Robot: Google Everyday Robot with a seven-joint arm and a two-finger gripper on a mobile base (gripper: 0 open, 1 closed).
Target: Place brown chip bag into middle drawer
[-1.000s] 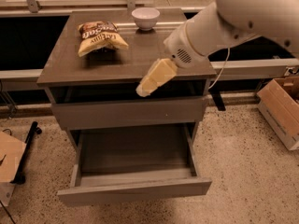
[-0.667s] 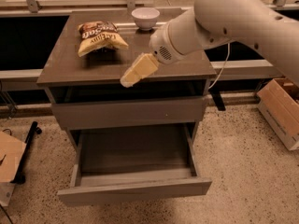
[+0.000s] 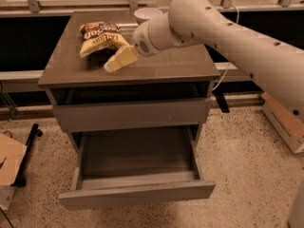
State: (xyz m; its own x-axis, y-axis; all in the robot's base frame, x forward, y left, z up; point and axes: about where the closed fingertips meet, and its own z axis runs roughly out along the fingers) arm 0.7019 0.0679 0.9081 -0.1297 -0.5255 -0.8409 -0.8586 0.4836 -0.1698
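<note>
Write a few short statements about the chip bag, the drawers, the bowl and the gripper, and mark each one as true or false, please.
1. The brown chip bag lies on the cabinet top. True.
2. The middle drawer is pushed shut. False: it is pulled out toward the camera, and its floor shows.
3. The gripper is over the cabinet top, close to the bag's right front corner. True.
4. The white bowl sits inside the open drawer. False: it stands at the back of the cabinet top, behind the arm.
5. The chip bag is already in the drawer. False: it is on top of the cabinet, left of the gripper.
</note>
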